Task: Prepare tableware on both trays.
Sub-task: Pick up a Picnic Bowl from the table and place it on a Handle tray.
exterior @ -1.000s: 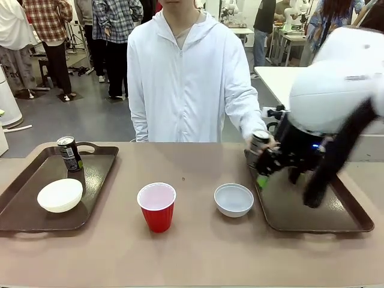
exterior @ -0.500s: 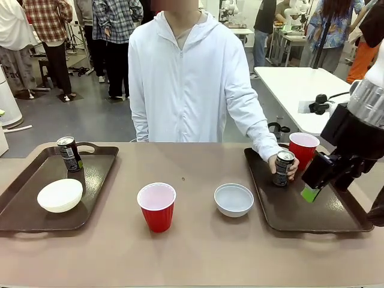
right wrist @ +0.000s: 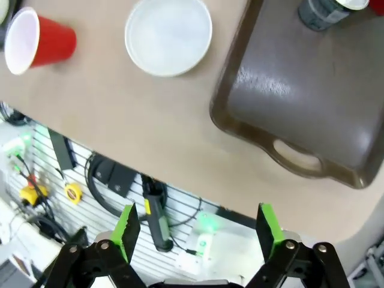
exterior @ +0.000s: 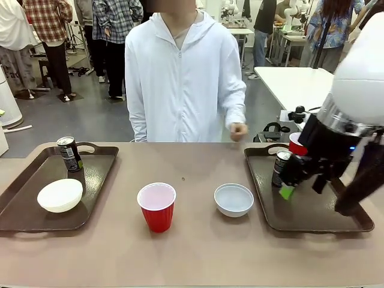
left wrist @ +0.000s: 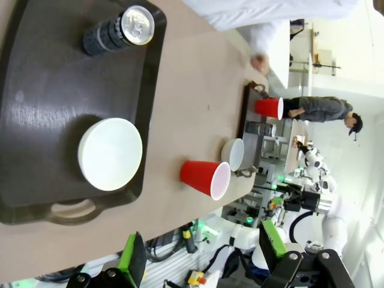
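**Shared table, busy lab behind: each tray one item short**

The table (exterior: 192,252) carries a left tray (exterior: 96,180) with left can (exterior: 69,153) and cream bowl (exterior: 60,195). The right tray (exterior: 300,213) has right can (exterior: 279,168) and far cup (exterior: 294,144). Loose cup (exterior: 156,207) and grey bowl (exterior: 234,200) stand on the table between the trays.

The right gripper (right wrist: 195,231) hangs above the right tray, spread and empty. The left gripper (left wrist: 201,252) is also spread and empty.

Likely next step: grey bowl to right tray. Pinch its rim, lift it clear of the tray's raised edge, and set it on the bare near half.

Obstacles: the right can, and the person's hand (exterior: 239,131) raised at the far side.
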Robot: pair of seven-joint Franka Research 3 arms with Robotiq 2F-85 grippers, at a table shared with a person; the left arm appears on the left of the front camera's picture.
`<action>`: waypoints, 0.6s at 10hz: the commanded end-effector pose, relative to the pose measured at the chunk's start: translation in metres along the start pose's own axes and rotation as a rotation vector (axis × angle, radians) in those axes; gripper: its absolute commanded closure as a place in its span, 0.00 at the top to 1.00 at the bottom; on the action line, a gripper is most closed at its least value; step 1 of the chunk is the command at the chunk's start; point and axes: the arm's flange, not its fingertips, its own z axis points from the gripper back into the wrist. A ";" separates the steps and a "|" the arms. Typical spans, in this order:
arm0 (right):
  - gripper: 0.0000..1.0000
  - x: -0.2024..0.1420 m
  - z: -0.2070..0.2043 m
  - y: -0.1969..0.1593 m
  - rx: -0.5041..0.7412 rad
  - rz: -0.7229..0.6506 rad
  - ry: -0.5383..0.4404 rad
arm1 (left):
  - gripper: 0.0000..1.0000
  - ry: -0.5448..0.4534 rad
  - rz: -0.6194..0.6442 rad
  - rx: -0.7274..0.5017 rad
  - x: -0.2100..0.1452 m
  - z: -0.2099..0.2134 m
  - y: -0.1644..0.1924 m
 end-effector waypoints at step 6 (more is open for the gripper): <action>1.00 0.075 -0.056 0.039 -0.028 -0.066 0.001 | 1.00 0.005 -0.013 -0.011 0.000 0.004 0.001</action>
